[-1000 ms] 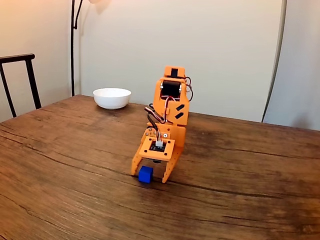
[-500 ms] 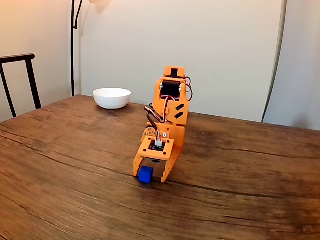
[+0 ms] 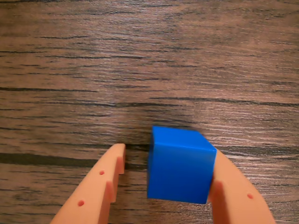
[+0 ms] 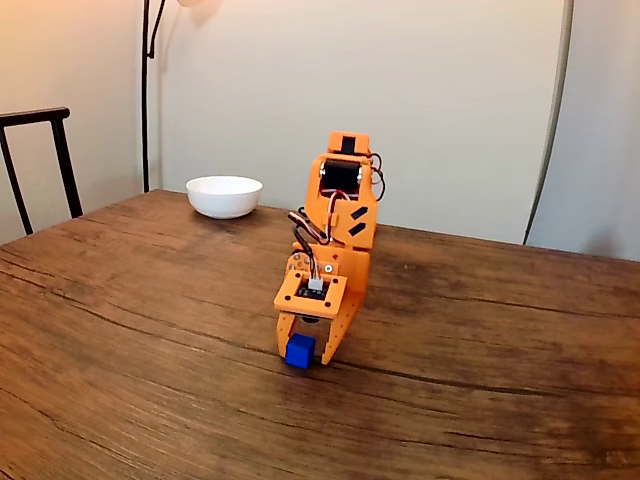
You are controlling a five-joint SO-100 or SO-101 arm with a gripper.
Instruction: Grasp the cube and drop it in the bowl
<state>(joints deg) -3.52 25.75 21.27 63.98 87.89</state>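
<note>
The end effector (image 3: pixel 164 175) sits half-closed around the cube (image 3: pixel 180 164) on the table (image 4: pixel 150 330), one finger touching, the other apart, so an uneven squeeze could twist it loose before reaching the bowl (image 4: pixel 224 196) at ten o'clock.

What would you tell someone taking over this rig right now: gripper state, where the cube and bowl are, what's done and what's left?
Gripper: down at the wooden table, jaws around the blue cube. In the wrist view one finger touches the cube; the other shows a gap, so not clamped.
Cube: on the table between the fingers, not lifted.
White bowl: far corner of the table in the fixed view, well apart from the arm, nothing seen in it.
Done: approach and straddle.
Left: finish closing, lift, carry to the bowl, release.
</note>
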